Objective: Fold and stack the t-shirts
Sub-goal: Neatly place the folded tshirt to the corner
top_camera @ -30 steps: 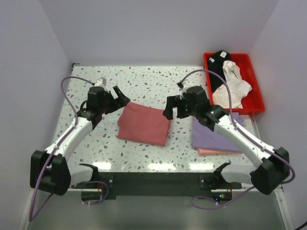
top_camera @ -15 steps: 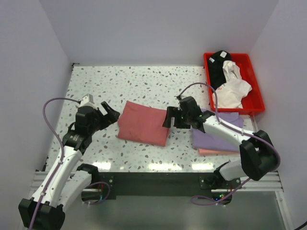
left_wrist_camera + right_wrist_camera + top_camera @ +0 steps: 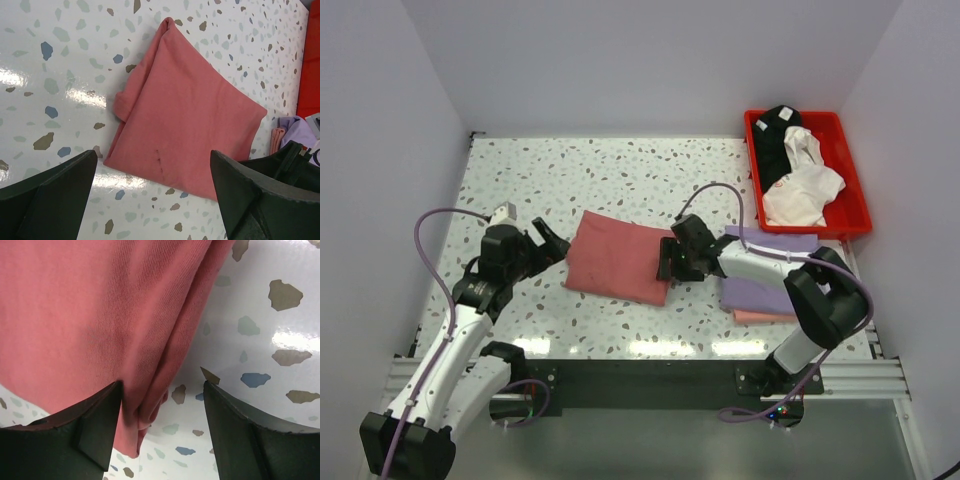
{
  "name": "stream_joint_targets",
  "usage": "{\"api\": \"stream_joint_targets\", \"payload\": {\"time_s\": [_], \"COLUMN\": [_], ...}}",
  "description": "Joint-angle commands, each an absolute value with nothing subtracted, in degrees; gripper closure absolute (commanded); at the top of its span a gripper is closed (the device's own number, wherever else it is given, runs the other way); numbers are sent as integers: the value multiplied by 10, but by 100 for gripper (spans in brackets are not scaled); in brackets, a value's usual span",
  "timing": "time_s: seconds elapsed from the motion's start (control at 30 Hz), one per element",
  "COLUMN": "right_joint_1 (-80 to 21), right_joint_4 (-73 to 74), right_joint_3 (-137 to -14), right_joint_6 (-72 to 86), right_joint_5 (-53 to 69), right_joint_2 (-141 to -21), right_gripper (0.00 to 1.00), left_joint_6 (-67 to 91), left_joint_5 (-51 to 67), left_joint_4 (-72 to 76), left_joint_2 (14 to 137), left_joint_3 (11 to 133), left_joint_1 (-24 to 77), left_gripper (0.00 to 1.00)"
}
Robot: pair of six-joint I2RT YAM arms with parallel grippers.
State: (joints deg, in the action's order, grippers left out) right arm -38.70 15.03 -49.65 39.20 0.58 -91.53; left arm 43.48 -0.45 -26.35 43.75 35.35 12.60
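- Top external view shows you the speckled bench (image 3: 620,170), with every shirt on its middle and right side.
- You can see the dusty red shirt (image 3: 618,260) lying folded flat in the middle of the bench, between the two arms. It could come unfolded if you lift it by one side only, because the loose end would hang down and open. Its long way runs left to right, and the right end sits a bit nearer to the arms.
- You have a stack just to the right of it: the lavender shirt (image 3: 755,290) on top of the pale pink shirt (image 3: 760,318). If you drop the red one on crooked, the pile may slide or look messy.
- Your red tray (image 3: 855,185) is at the far right corner, with a white shirt (image 3: 800,185) and a black shirt (image 3: 775,140) bunched up in it, not folded yet.
- Your right claw (image 3: 668,262) is low at the red shirt's right edge. Its jaws are part way open with the folded edge between them, and it has not pinched the cloth. If it grabs just the top layer, the fold will peel open.
- Your left claw (image 3: 552,245) is wide open and holds nothing. It sits just left of the red shirt, not touching it.
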Motion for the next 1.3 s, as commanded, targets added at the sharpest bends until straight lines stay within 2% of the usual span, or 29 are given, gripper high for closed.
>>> {"api": "stream_joint_targets", "payload": {"time_s": [0.0,0.17,0.37,0.43,0.47,0.53,0.57,0.63,0.8,1.0,1.07,1.27], "right_joint_1": [-397,-408,-427,-436,-443,-450,-454,-459,-461,-461,-461,-456], "right_joint_4": [119,112,129,142,150,170,177,220,377,549,580,667], "right_joint_3": [-527,-544,-571,-577,-587,-597,-608,-629,-652,-665,-672,-709], "right_joint_6": [407,406,403,399,394,363,347,311,272,277,264,258], "right_joint_5": [-23,-36,-84,-103,-122,-140,-142,-174,-221,-345,-374,-466], "right_joint_2": [-939,-973,-1017,-1026,-1034,-1037,-1036,-1029,-965,-891,-854,-840], "right_gripper": [33,40,52,64,74,85,95,100,100,100,100,100], "left_joint_6": [432,430,428,425,425,425,425,425,423,423,422,422], "left_joint_5": [0,16,22,22,20,18,16,12,3,2,2,-16], "left_joint_4": [-256,-253,-250,-251,-251,-254,-255,-258,-263,-264,-264,-270], "left_joint_2": [437,439,440,439,439,439,439,441,440,439,442,442], "left_joint_3": [350,346,345,345,346,346,346,346,352,354,354,354], "left_joint_1": [121,122,122,122,121,122,121,122,121,122,122,121], "left_gripper": [0,0,0,0,0,0,0,0,0,0,0,0]}}
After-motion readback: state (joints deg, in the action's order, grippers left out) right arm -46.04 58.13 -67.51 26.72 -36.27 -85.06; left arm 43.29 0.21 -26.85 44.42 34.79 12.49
